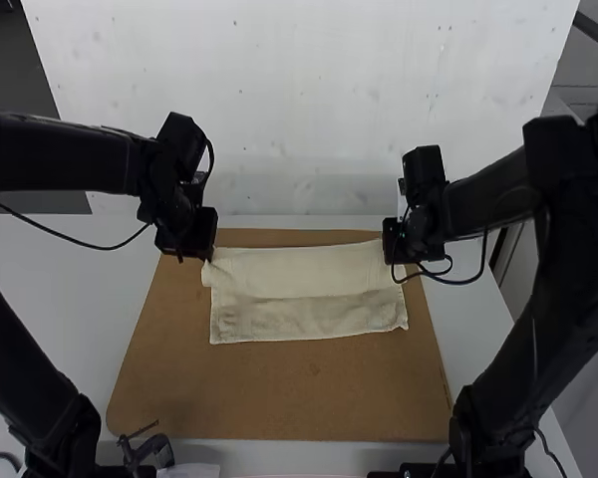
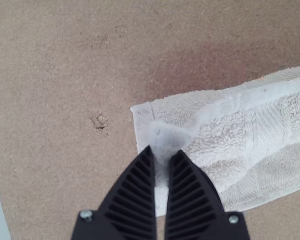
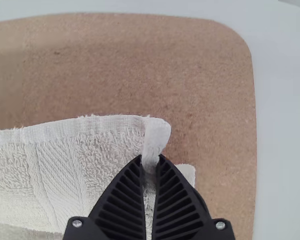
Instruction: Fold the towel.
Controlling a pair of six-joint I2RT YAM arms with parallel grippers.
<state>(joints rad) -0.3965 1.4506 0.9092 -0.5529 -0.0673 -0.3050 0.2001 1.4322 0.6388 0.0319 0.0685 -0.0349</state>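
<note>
Nearest us is a strip of white table, then a brown board with rounded corners. Across the board's farther half we see the towel, loosely folded over. Farther back, the left gripper and right gripper each have their fingers clamped on the towel's upper layer, at opposite ends.

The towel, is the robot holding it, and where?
Yes, the left gripper and the right gripper each pinch a corner of the towel, at opposite ends.
</note>
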